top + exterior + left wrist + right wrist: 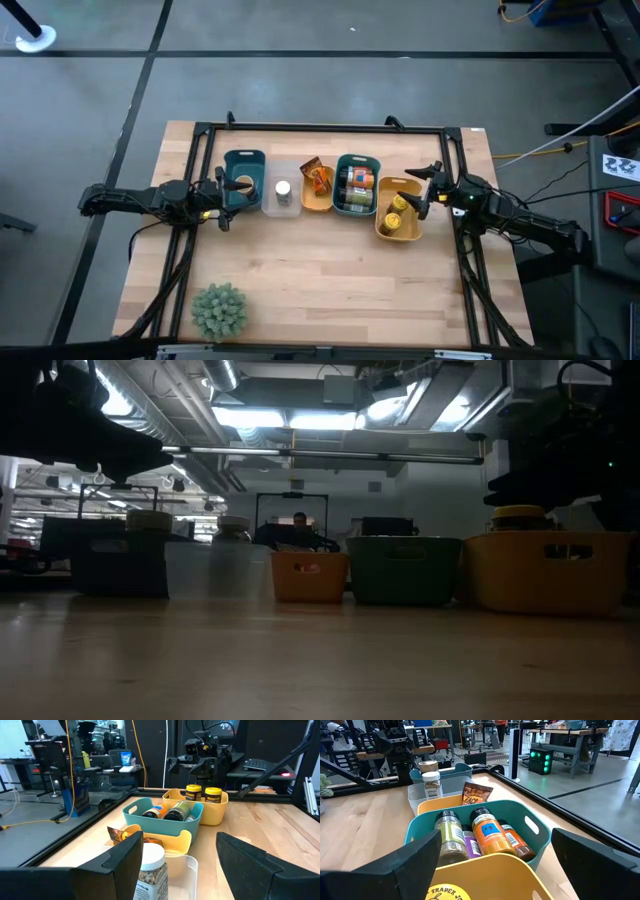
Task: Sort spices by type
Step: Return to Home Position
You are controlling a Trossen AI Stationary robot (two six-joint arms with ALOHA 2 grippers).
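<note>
- High view: 5 bins stand in a row across the tabletop (pixel 330 290), with the spices inside them.
- From the left arm's side: first teal bin (pixel 246 158) holds 1 tan-lid jar (pixel 240 186); clear bin (pixel 282 209) holds 1 pale-lid jar (pixel 283 189); small orange bin (pixel 318 206) holds the brown-orange packet (pixel 317 176).
- Second teal bin (pixel 357 159) holds several bottles (pixel 358 186) packed side by side; yellow bin (pixel 392 234) holds 2 yellow-lid cans (pixel 398 205).
- Jaws of left arm (pixel 150 198): released, empty, above the first teal bin.
- Jaws of right arm (pixel 510 215): released, empty, above the yellow bin.
- Green plant (pixel 218 310) sits near the tabletop's front edge, well apart from the bins.
</note>
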